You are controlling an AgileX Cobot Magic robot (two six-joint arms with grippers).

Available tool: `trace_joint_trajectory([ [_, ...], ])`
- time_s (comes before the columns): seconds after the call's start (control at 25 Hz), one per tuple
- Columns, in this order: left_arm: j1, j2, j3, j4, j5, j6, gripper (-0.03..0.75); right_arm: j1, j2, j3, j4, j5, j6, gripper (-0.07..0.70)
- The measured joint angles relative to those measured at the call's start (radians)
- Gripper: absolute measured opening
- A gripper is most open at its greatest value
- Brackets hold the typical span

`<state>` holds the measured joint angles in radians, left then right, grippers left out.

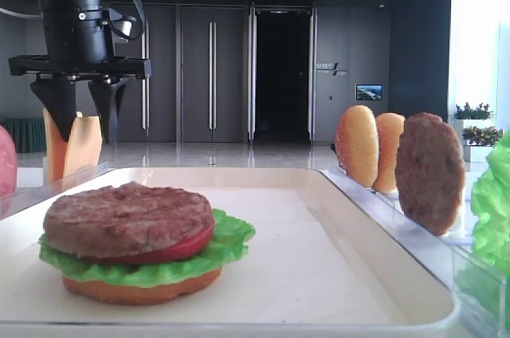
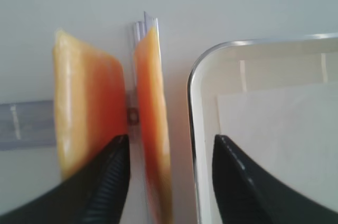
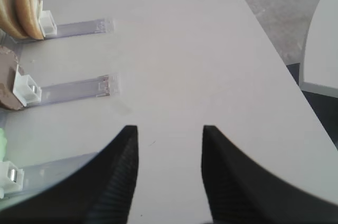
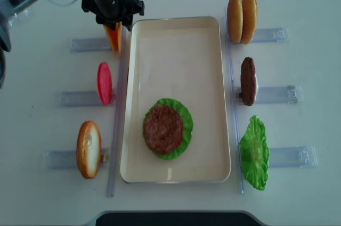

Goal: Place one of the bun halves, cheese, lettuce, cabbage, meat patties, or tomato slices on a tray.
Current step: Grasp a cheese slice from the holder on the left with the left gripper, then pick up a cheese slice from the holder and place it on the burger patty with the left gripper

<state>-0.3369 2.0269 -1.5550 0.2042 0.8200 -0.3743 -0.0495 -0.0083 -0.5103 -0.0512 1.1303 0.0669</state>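
Two pale orange cheese slices (image 2: 87, 108) stand upright in a clear rack left of the cream tray (image 4: 181, 61). My left gripper (image 2: 171, 139) hangs open over them. Its left finger is between the two slices, its right finger over the tray corner (image 2: 193, 86), and the nearer cheese slice (image 2: 153, 129) stands between the jaws. From above, the left gripper (image 4: 114, 22) covers most of the cheese (image 4: 113, 38). A stack of bun, lettuce, tomato and meat patty (image 4: 162, 128) lies on the tray. My right gripper (image 3: 170, 129) is open over bare table.
Clear racks flank the tray. On the left stand a tomato slice (image 4: 104, 82) and a bun half (image 4: 88, 148). On the right stand two bun halves (image 4: 241, 18), a meat patty (image 4: 248, 80) and lettuce (image 4: 254, 152). The table edge (image 3: 274, 49) runs at the right in the right wrist view.
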Motion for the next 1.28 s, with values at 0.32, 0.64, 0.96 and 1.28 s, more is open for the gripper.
trace_joint_trajectory([
  [0.32, 0.000, 0.003, 0.000, 0.006, 0.031, 0.007, 0.316, 0.000, 0.000, 0.000, 0.000, 0.000, 0.000, 0.279],
  [0.64, 0.000, 0.003, 0.000, 0.025, 0.055, 0.021, 0.039, 0.000, 0.000, 0.000, 0.000, 0.000, 0.000, 0.279],
  [0.96, 0.000, -0.017, 0.000, 0.007, 0.094, 0.046, 0.036, 0.000, 0.000, 0.000, 0.000, 0.000, 0.000, 0.279],
  [1.28, 0.000, -0.099, -0.065, -0.024, 0.181, 0.087, 0.036, 0.000, 0.000, 0.000, 0.000, 0.000, 0.000, 0.279],
])
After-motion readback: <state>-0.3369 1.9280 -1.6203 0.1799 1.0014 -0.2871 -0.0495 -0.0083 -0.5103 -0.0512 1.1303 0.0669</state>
